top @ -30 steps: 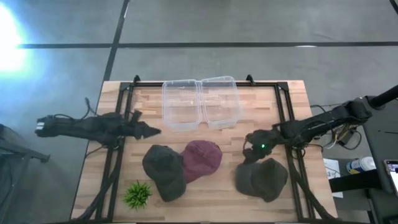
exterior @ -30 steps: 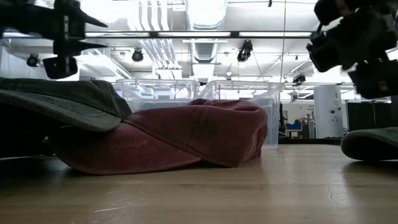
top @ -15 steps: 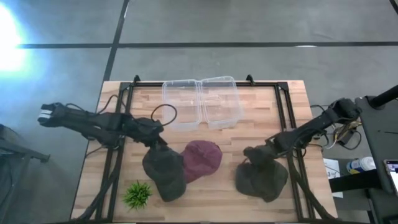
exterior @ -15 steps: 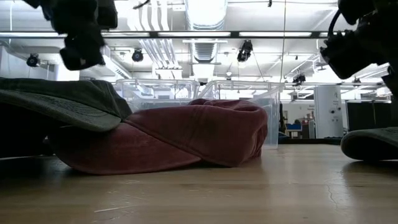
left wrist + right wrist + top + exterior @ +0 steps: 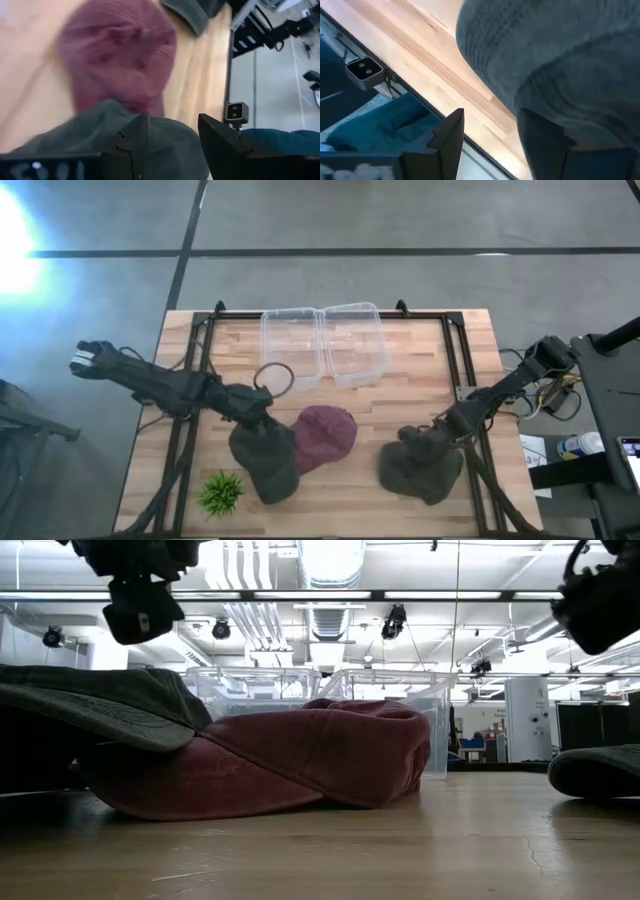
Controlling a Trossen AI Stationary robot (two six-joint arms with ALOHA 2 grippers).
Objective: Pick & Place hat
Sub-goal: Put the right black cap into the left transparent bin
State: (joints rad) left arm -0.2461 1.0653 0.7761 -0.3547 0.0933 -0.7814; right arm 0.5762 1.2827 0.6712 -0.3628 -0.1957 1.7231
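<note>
Three hats lie crown up on the wooden table. A dark green hat [image 5: 266, 458] sits at the near left, and its edge lies over a maroon hat [image 5: 326, 435] beside it. An olive hat [image 5: 421, 467] lies at the near right. My left gripper [image 5: 257, 418] is open above the far edge of the dark green hat [image 5: 165, 135]; the low view shows it [image 5: 140, 608] clear above that hat [image 5: 100, 705]. My right gripper [image 5: 416, 438] is open over the far edge of the olive hat [image 5: 560, 65], and it is just above that hat [image 5: 600, 770].
Two clear plastic containers [image 5: 325, 345] stand side by side at the table's far middle. A small green plant [image 5: 222, 492] sits at the near left edge. Black frame rails [image 5: 455, 370] run along both sides of the table. Bare wood lies between the maroon and olive hats.
My left gripper has swung toward the table's right and near edge and come down over the dark green hat. My right gripper has gone toward the near edge and tipped down over the olive hat. The hats have not moved.
</note>
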